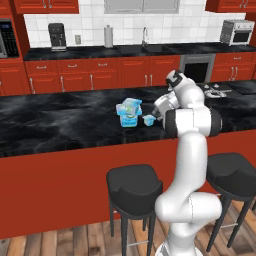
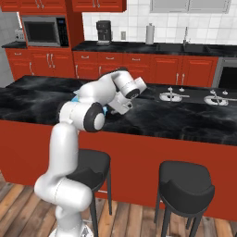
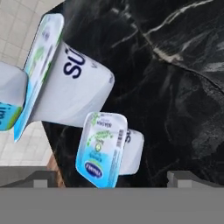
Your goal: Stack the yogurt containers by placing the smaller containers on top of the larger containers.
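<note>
The widest light-blue yogurt tub [image 1: 129, 120] stands on the black counter [image 1: 60, 122] and carries the mid-sized cup [image 1: 131, 105] on its lid. In the hand view, which is rolled sideways, the wide tub [image 3: 76, 89] lies above the tiny white cup [image 3: 109, 148], and a corner of the mid-sized cup [image 3: 8, 100] shows at the left edge. The tiny cup [image 1: 148, 119] stands on the counter just right of the stack. My gripper [image 3: 111, 177] is open just to the right of the tiny cup, not yet around it, touching nothing. The fingers show under the hand in the base views.
Two dark bar stools [image 1: 134, 187] [image 1: 232, 172] stand in front of the red island. Burner fittings [image 1: 215, 91] lie on the counter to the right. Bare counter stretches to the left of the stack.
</note>
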You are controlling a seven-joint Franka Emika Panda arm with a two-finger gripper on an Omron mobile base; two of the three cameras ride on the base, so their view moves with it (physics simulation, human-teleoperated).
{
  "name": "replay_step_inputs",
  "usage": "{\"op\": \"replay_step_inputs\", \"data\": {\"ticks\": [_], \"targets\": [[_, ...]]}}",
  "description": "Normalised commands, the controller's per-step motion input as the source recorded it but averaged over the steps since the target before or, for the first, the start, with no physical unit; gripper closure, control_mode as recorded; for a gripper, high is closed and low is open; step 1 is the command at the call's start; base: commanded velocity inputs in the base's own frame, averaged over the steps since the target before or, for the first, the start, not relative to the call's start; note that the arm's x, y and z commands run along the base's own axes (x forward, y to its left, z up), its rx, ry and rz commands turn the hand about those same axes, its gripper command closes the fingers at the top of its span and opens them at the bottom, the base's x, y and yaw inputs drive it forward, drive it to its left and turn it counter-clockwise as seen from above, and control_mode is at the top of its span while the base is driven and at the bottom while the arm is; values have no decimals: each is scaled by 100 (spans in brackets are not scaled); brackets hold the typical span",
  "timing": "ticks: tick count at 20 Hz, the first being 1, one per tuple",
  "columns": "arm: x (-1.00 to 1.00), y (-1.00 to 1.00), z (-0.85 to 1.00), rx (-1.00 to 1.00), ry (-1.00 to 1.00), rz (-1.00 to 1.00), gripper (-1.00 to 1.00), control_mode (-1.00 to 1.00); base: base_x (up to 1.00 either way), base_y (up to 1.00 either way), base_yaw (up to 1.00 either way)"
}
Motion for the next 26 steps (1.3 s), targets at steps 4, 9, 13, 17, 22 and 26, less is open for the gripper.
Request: {"op": "replay_step_inputs", "data": {"ticks": [4,9,13,17,22,26], "targets": [[18,0,-3,-2,3,-3,-100,-100,0,0,0],[16,0,-3,0,6,-6,-100,-100,0,0,0],[2,1,-1,0,6,-7,-100,-100,0,0,0],[0,7,0,0,5,-7,-100,-100,0,0,0],[0,19,0,0,3,-6,-100,-100,0,0,0],[0,20,-1,0,4,-6,-100,-100,0,0,0]]}}
